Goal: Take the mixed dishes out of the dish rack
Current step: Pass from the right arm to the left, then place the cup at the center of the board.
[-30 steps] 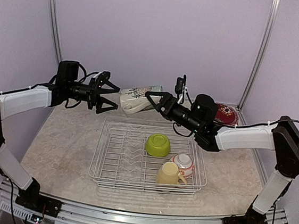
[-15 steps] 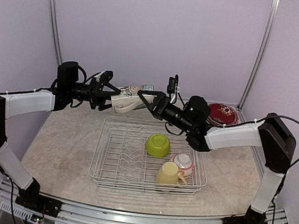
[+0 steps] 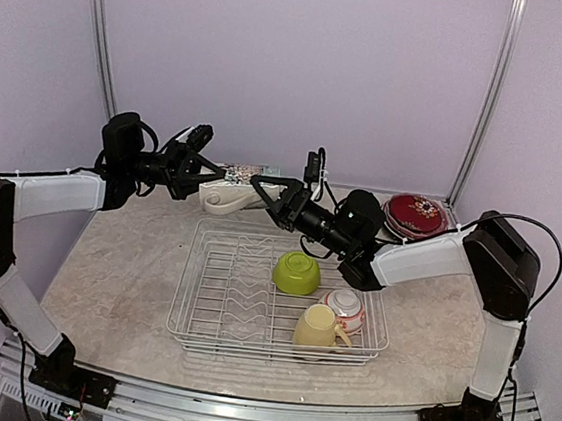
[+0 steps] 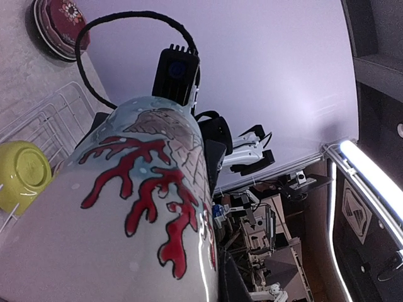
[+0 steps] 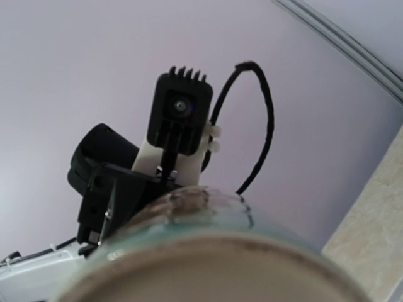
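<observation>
Lavender walls on three sides; beige marbled table below.

Dish rack sits at the middle of the table, between the two arms. Three pieces are in its right half:
- lime-green bowl, upside down, toward the far side
- small white-and-red bowl, against the right wall
- pale yellow mug, at the near right corner, just beside the small bowl, base turned up toward the overhead camera

Plates are stacked on the table at the far right corner, outside the rack. The dark red patterned one is on top.

Tall cream printed mug lies roughly level in the air beyond the rack's far left edge, between both grippers.

Right gripper reaches in from the right. Its jaws are clamped across the mug's right end.

Left gripper reaches in from the left, its nearly shut fingers at the wall of the mug's other end. I cannot tell whether the jaws are pressing on it or only close around it.

Left wrist view: the mug's wall fills the lower frame at very close range, with red coral-like print on pale glaze. Behind it are the lime bowl, rack wires and the plates.

Right wrist view: the mug's curved end blocks the lower frame. It is blurred, and no finger contact is visible.
</observation>
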Controlling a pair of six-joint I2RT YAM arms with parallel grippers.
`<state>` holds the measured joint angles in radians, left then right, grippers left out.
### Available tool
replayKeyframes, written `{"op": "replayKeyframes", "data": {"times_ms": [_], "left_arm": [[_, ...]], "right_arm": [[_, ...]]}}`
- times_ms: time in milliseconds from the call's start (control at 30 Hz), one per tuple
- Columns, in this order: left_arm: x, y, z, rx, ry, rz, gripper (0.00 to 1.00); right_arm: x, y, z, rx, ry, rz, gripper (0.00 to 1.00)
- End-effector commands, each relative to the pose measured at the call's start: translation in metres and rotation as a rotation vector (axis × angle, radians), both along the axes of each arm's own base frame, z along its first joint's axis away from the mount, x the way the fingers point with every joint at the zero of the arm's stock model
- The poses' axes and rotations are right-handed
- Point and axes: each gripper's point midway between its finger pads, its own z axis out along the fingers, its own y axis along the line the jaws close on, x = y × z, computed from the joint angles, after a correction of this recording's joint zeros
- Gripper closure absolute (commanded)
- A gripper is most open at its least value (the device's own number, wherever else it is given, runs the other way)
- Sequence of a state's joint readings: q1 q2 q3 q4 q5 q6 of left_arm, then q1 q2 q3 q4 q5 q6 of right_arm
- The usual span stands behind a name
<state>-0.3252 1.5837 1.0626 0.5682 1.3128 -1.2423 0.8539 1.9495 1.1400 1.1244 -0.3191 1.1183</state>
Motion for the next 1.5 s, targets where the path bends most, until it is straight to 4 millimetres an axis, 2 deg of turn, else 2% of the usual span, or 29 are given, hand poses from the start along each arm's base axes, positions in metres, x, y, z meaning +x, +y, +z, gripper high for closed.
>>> {"op": "replayKeyframes", "data": {"times_ms": [0,100,200,233,300,367,567,667,733,867,967,1033,1067,1267,1467], "left_arm": [[-0.008,-0.002,0.001,-0.003,-0.001,-0.029,1.00],[-0.010,-0.001,0.006,-0.009,-0.025,-0.024,1.00],[-0.009,0.005,0.012,-0.010,-0.059,0.003,1.00],[-0.009,0.007,0.014,-0.008,-0.068,0.012,1.00],[-0.007,0.013,0.019,-0.006,-0.094,0.039,1.00],[-0.007,0.020,0.027,-0.009,-0.129,0.063,1.00],[-0.005,0.036,0.039,-0.004,-0.187,0.124,1.00],[0.014,0.049,0.034,0.101,-0.213,0.267,1.00],[0.030,0.063,0.021,0.263,-0.232,0.420,1.00],[0.057,0.117,-0.010,0.618,-0.212,0.739,1.00],[0.069,0.147,-0.021,0.794,-0.182,0.862,1.00],[0.077,0.167,-0.037,0.928,-0.135,0.918,1.00],[0.079,0.174,-0.040,0.978,-0.120,0.929,1.00],[0.092,0.205,-0.091,1.263,0.000,0.901,1.00],[0.101,0.228,-0.121,1.379,0.065,0.887,1.00]], "right_arm": [[-0.006,-0.005,0.046,0.133,-0.116,-0.016,0.89],[-0.004,-0.005,0.039,0.107,-0.101,-0.027,0.63],[-0.001,-0.010,0.029,0.071,-0.080,-0.055,0.29],[0.001,-0.014,0.025,0.056,-0.068,-0.070,0.20],[0.003,-0.022,0.019,0.028,-0.053,-0.098,0.07],[0.005,-0.031,0.011,-0.001,-0.034,-0.127,0.01],[0.004,-0.058,0.006,-0.001,-0.024,-0.151,0.00],[0.005,-0.066,0.002,-0.067,-0.019,-0.185,0.00],[0.007,-0.070,-0.003,-0.142,-0.015,-0.216,0.00],[0.007,-0.079,-0.013,-0.284,-0.025,-0.271,0.00],[0.008,-0.087,-0.022,-0.383,-0.018,-0.303,0.00],[0.008,-0.091,-0.028,-0.447,-0.010,-0.317,0.00],[0.007,-0.093,-0.028,-0.470,-0.014,-0.328,0.00],[0.002,-0.093,-0.036,-0.684,-0.063,-0.350,0.00],[0.000,-0.097,-0.052,-0.877,-0.084,-0.351,0.00]]}}
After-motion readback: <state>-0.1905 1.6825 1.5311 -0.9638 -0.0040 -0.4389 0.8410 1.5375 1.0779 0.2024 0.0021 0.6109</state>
